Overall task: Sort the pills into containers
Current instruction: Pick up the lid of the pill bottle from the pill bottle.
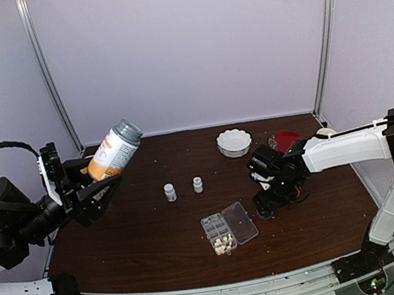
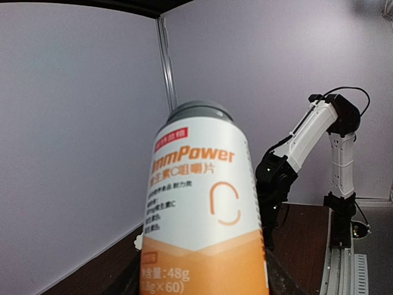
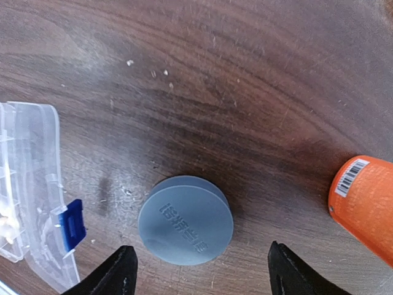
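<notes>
Right hand [image 3: 201, 248] spread, apparently above cap [image 3: 185, 219].

orange bottle [image 2: 202, 209] label "mmPower", "48g", "×60"

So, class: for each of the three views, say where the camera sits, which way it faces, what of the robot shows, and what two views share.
Top external: above and behind the bases, looking down on the table; the left arm and right arm show.
Left wrist: on the raised left arm, facing sideways past the held orange-and-white bottle toward the right arm.
Right wrist: facing straight down at a grey cap inside its open pincer.
Shared: top and right wrist views both show the clear organiser box.
</notes>
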{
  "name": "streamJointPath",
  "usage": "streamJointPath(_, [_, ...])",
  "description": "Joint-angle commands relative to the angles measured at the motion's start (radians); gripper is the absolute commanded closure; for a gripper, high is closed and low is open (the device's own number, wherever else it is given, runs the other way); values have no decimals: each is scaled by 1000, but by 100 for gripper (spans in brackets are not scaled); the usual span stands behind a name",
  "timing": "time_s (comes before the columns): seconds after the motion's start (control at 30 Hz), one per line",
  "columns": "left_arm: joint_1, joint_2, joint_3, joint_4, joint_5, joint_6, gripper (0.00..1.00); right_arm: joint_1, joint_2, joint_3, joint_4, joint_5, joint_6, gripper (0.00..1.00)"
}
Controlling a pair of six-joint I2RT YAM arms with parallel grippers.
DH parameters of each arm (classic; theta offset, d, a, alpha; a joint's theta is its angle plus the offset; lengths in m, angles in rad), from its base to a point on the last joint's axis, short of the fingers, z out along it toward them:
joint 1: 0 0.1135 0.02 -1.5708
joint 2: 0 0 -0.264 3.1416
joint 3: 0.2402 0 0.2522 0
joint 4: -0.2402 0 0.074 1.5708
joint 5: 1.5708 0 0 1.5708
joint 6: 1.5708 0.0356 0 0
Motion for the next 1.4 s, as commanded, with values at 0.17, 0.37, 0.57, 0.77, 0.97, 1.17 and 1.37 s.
streamJointPath(0.17, [-5, -34, 44, -24, -16, 30, 100, 33, 93, 68, -30, 36, 15, 24])
streamJointPath(0.37, [-5, -47, 35, -34, -26, 33, 100, 37, 124, 100, -53, 79, 11, 27])
streamJointPath(0.57, [-4, -49, 27, -38, -30, 25, 100, 37, 152, 118, -52, 78, 8, 34])
streamJointPath(0.77, [-4, -47, 23, -39, -37, 26, 100, 38, 165, 126, -53, 79, 10, 28])
streamJointPath(0.97, [-5, -40, 18, -37, -45, 27, 100, 37, 172, 129, -45, 73, 8, 34])
streamJointPath(1.17, [-4, -24, 16, -29, -48, 21, 100, 36, 149, 137, -33, 44, 3, 42])
streamJointPath(1.37, [-4, 15, 1, -16, -35, -22, 100, 32, 70, 126, -23, 29, 11, 43])
